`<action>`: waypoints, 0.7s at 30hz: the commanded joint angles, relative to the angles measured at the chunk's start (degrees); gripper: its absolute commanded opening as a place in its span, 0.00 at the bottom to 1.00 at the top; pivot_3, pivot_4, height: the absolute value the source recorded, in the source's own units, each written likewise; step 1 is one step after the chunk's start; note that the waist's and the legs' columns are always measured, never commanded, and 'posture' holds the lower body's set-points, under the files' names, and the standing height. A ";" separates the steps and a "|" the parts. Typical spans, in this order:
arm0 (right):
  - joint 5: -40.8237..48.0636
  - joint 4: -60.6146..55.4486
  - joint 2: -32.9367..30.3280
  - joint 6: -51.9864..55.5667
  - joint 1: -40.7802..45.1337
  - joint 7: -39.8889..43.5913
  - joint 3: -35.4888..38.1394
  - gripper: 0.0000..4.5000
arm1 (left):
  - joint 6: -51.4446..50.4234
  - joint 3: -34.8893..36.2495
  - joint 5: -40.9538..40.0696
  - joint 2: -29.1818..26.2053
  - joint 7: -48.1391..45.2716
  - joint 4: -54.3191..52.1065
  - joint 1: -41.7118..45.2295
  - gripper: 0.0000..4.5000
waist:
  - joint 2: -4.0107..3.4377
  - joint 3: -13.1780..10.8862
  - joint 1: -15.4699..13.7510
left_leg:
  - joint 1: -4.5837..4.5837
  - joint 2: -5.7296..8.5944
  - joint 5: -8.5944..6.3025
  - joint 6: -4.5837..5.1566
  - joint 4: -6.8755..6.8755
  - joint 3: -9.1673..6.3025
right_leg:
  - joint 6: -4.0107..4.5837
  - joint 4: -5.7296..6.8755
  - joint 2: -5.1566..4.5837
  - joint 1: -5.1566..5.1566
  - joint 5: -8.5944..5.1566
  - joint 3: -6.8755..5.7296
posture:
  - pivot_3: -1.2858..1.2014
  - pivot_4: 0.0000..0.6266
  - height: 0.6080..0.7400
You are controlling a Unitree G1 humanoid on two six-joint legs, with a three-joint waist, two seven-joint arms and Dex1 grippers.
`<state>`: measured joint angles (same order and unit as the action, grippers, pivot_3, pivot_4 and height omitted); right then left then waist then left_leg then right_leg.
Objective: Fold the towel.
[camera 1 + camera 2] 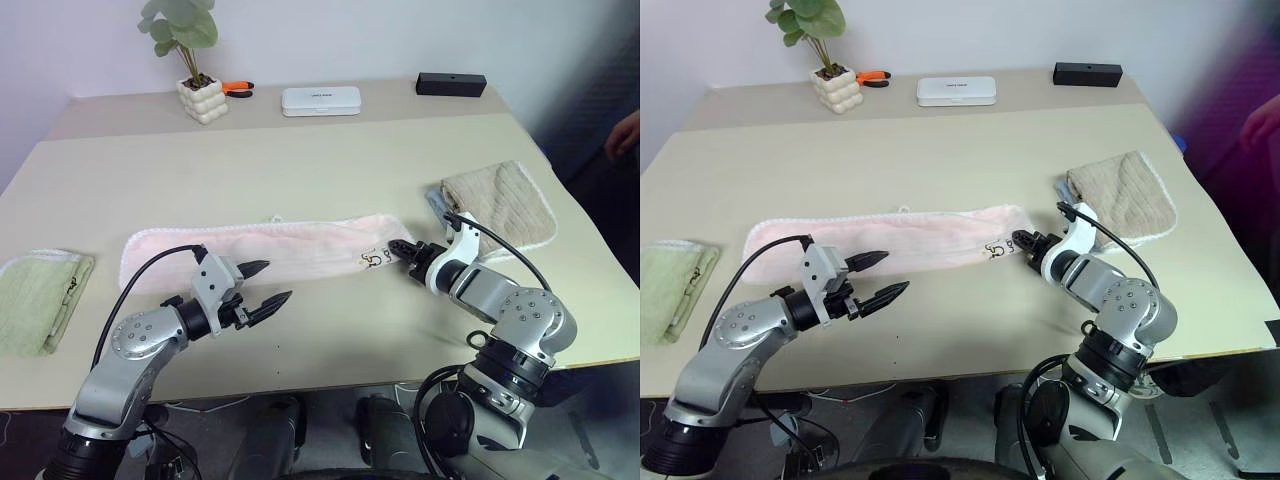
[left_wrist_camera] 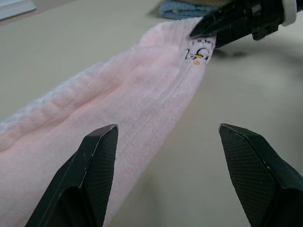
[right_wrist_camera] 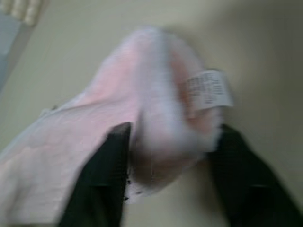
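The pale pink towel (image 1: 260,250) lies on the table as a long strip, folded lengthwise, running left to right. Its dark cartoon print (image 1: 370,259) sits near the right end. My right gripper (image 1: 397,246) is at that right end, closing on the towel's tip; in the right wrist view the pink end (image 3: 161,137) bunches between the two fingers, with a white label (image 3: 208,92) hanging from it. My left gripper (image 1: 277,281) hovers open just in front of the strip's near edge, left of the middle, with nothing between its fingers (image 2: 99,156).
A folded light green towel (image 1: 35,300) lies at the table's left edge and a folded beige towel (image 1: 505,205) at the right. A potted plant (image 1: 203,98), an orange-handled tool (image 1: 238,88), a white case (image 1: 320,100) and a black box (image 1: 450,84) line the back. A person's hand (image 1: 625,135) shows far right.
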<state>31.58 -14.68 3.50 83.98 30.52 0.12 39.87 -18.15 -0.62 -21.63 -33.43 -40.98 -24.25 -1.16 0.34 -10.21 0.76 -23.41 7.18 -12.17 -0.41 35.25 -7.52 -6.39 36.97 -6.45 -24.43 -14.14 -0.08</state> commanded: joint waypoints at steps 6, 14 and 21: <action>3.91 -7.77 -6.41 1.96 1.56 1.98 1.62 0.01 | -3.01 0.16 -0.99 0.26 1.08 -3.47 1.96 0.77 | -0.06 -0.03 -0.13 | -0.01 0.00 0.00 0.00 -0.01 0.00 | 0.00 0.00 0.00 0.00 0.00 0.00 | 0.52 0.24 1.00; 7.15 -18.58 -27.99 -4.01 -3.10 16.05 -14.88 0.01 | -8.85 0.11 -2.23 0.47 3.14 -4.61 6.82 0.77 | -0.12 -0.06 0.52 | -0.04 -0.05 0.00 0.03 -0.04 0.07 | -0.03 -0.03 0.00 -0.01 -0.02 -0.02 | 0.52 0.24 1.00; 1.15 -17.84 -34.00 -17.52 -3.42 23.54 -41.02 0.01 | -10.58 -0.30 -1.66 1.38 4.52 -5.01 8.58 0.77 | -0.03 -0.05 0.01 | -0.03 -0.10 0.00 0.03 -0.02 0.10 | -0.04 -0.11 0.00 0.05 -0.02 -0.04 | 0.52 0.24 1.00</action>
<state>34.42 -33.23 -30.98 69.53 25.81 23.29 1.44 -28.56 -1.36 -23.14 -32.14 -36.94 -27.23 7.10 0.32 -10.27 0.77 -23.45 7.08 -12.18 -0.38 35.24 -7.42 -6.43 36.83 -6.45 -24.38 -14.16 -0.12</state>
